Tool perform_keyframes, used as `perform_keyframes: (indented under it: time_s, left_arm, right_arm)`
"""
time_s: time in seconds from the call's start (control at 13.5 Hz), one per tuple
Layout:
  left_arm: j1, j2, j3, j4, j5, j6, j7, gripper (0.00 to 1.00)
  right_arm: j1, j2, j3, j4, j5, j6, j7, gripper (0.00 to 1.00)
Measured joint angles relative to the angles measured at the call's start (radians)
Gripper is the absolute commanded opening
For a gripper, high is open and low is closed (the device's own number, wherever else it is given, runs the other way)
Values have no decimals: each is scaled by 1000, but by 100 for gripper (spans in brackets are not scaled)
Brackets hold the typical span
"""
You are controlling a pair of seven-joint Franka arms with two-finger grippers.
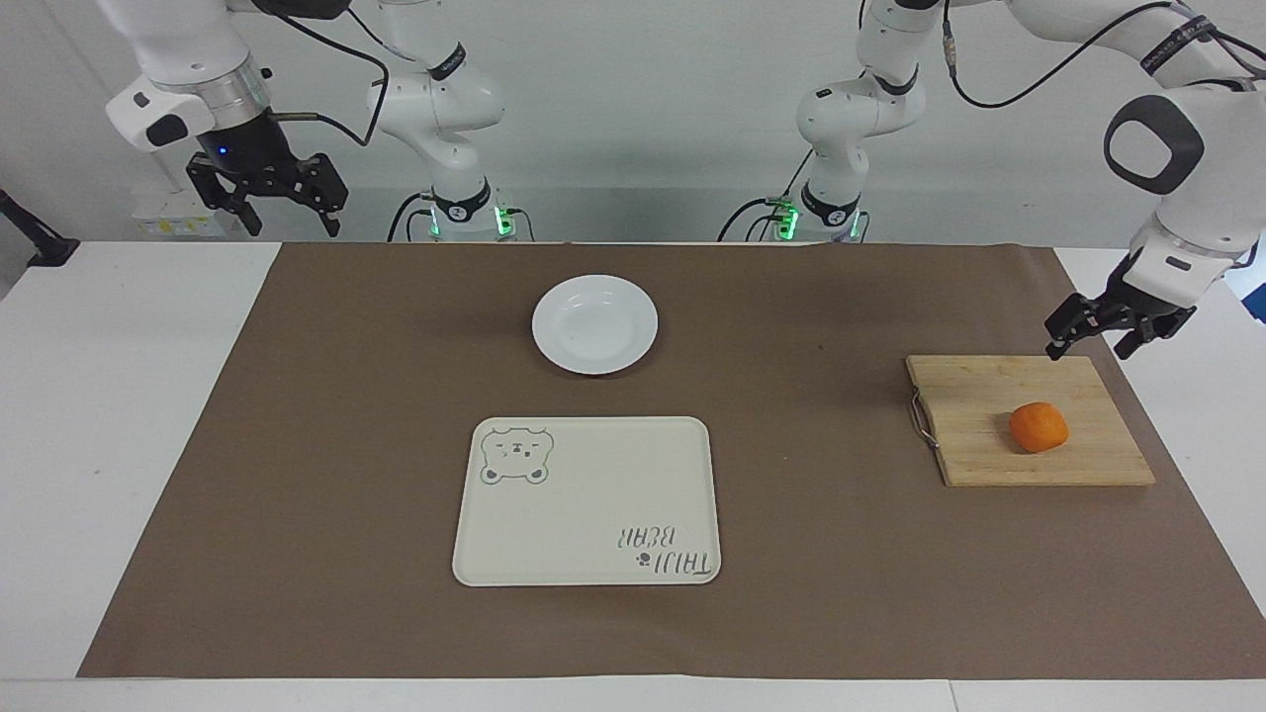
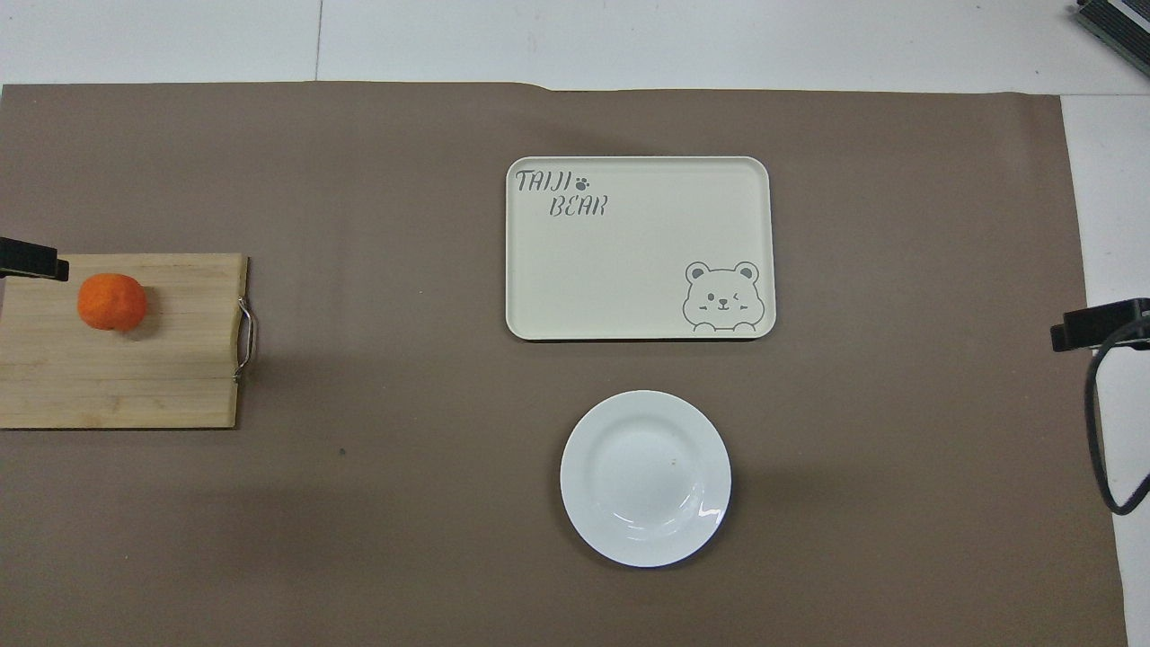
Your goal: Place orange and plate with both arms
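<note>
The left gripper hung with its fingers spread and nothing between them, over the corner of the wooden cutting board that lies farthest from the robots, at the left arm's end of the tabletop. The orange sat on that board, nearer the robots than the gripper's spot and a little toward the board's middle. So the coming move likely turned on that 1 offset: the gripper would have to travel inward over the board and then drop onto the fruit. Being round, the orange offered no long axis to line up with (any approach angle should serve). The left arm was plainly the nearer of the 2.

The right gripper waited high over the right arm's end of the tabletop, about midway between the robots' edge and the far edge, fingers likewise spread and empty. The plate lay on the brown mat near the middle, well apart from both grippers, and its well held nothing. Just beside it, farther from the robots, lay the cream tray with the bear drawing, also bare. Neither the orange nor the plate had been picked up yet, so the task appeared to be at its start.
</note>
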Motion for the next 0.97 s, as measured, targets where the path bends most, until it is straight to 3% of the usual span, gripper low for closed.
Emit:
perform_keyframes:
  time_s: [0.3,0.97]
  left_arm:
    - [9,42,-1,-62,0,97,3,100]
    - [9,188,-3,-88,0,290,3,100]
  right_arm:
    - [0,0,0,0,0,0,0,100]
    - [0,0,0,0,0,0,0,100]
